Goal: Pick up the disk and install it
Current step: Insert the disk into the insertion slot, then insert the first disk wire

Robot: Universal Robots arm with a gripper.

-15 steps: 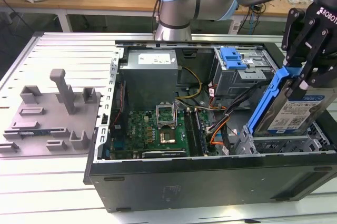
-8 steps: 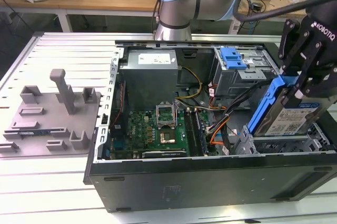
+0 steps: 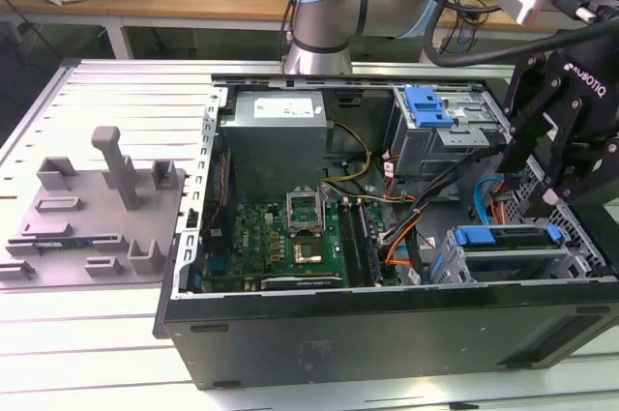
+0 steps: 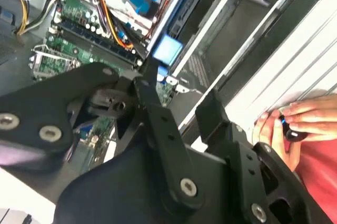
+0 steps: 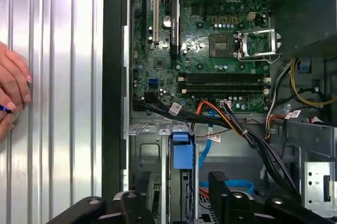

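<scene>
Bright, even room light in the exterior view; the ribbed metal worktop (image 3: 106, 92) glares pale. Inside the computer case (image 3: 338, 343) it's dimmer, shadow pooling along the walls. First wrist view: the worktop's ribs blow out white, the motherboard (image 5: 200, 50) evenly lit. Second wrist view: the hand (image 4: 181, 89) is a near-black mass with a faint sheen.

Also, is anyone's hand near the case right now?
Yes, in the first wrist view a hand is over the ribbed metal table, just outside the black wall of the case.
</scene>
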